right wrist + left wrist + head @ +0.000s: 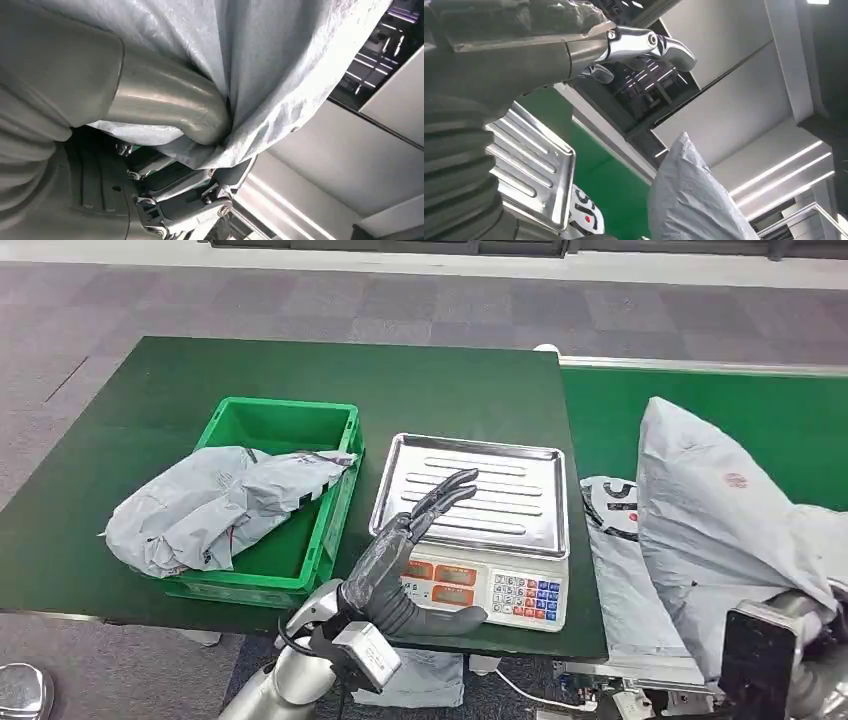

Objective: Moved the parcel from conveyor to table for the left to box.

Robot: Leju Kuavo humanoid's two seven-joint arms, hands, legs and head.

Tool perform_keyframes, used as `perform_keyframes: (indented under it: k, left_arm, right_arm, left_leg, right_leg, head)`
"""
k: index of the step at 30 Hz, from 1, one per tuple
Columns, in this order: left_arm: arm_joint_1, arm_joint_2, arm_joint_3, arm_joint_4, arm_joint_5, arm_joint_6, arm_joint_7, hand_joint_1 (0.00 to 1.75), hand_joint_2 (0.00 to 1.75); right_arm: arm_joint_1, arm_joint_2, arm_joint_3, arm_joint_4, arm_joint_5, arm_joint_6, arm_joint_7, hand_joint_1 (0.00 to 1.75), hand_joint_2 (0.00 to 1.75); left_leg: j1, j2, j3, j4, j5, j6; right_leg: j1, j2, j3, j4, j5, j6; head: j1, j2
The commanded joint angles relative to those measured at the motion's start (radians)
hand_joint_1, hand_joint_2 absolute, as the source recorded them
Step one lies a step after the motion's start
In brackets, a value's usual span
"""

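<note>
Parcel (715, 510) stands tall at right, long axis vertical, gripped by right hand (165, 150), mostly hidden; left hand (420, 525) released.

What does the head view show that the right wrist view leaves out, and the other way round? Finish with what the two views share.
Head view alone: the green crate holding grey bags, the scale with its steel tray, the left hand with fingers spread above it, and the conveyor.

Right wrist view alone: the right hand close up, its thumb pressed into the plastic, and a ceiling.

Shared: the grey parcel that the right hand holds.
</note>
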Motion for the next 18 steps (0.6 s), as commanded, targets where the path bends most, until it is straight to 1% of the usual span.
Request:
perform_keyframes:
  k: [1,8,13,18]
  left_arm:
    - [-0.033,0.022,-0.009,0.056,0.002,-0.003,0.005,0.0,1.75]
    - [-0.045,0.016,-0.016,0.073,0.004,-0.009,0.002,0.0,1.75]
    - [-0.057,0.017,-0.024,0.091,0.007,-0.012,0.001,0.0,1.75]
    - [-0.049,0.016,-0.023,0.086,0.007,-0.012,0.001,0.0,1.75]
  right_arm:
    - [-0.041,-0.019,-0.003,0.068,0.001,0.006,0.004,1.75,1.75]
    - [-0.037,-0.017,-0.009,0.057,0.005,0.01,0.008,1.75,1.75]
    - [-0.034,-0.005,-0.032,0.047,0.023,0.054,0.014,1.75,1.75]
    - [-0.04,-0.004,-0.032,0.058,0.029,0.056,0.015,1.75,1.75]
  left_leg:
    - [0.001,0.001,0.003,-0.002,0.0,0.0]
    - [0.001,0.001,0.003,-0.002,0.0,0.0]
    - [0.001,0.0,0.002,-0.002,0.001,0.0]
    - [0.001,0.0,0.002,-0.002,0.0,0.0]
  right_leg:
    - [0.001,0.001,0.003,-0.003,0.001,-0.001]
    - [0.002,0.001,0.003,-0.004,0.001,-0.001]
    - [0.001,-0.001,0.003,-0.003,0.001,-0.001]
    - [0.001,0.0,0.002,-0.002,0.001,-0.001]
  head:
    - [0.0,0.0]
    - [0.0,0.0]
    - [0.0,0.0]
    - [0.0,0.0]
